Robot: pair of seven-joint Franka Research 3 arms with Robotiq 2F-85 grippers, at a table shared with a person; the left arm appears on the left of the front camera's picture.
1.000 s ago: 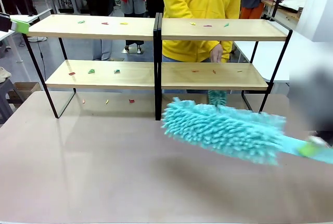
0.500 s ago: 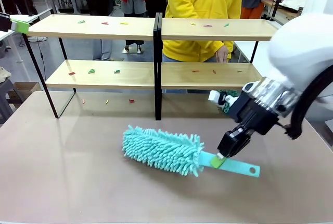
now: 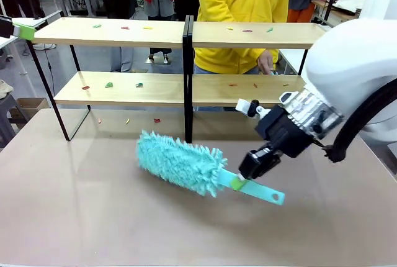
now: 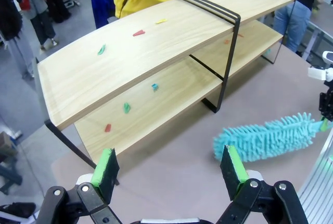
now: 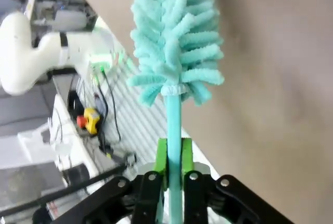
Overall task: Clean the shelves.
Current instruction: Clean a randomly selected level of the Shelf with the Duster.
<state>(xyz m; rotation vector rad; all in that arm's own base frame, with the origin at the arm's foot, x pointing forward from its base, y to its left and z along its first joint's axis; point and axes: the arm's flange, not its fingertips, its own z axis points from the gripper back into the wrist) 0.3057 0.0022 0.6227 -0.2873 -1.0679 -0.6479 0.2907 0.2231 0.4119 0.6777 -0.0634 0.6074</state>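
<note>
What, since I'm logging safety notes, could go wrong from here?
The right tool grips the duster by its thin handle alone, so the head may twist or slip when pressed on the shelves. Sweeping could also flick the scraps toward the person's hand behind the shelves.

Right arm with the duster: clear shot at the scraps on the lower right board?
Probably yes. The right gripper is shut on the duster handle, low over the table in front of the shelves; the lower tier's front is open. The black centre post and the upper board limit the angle.
</note>
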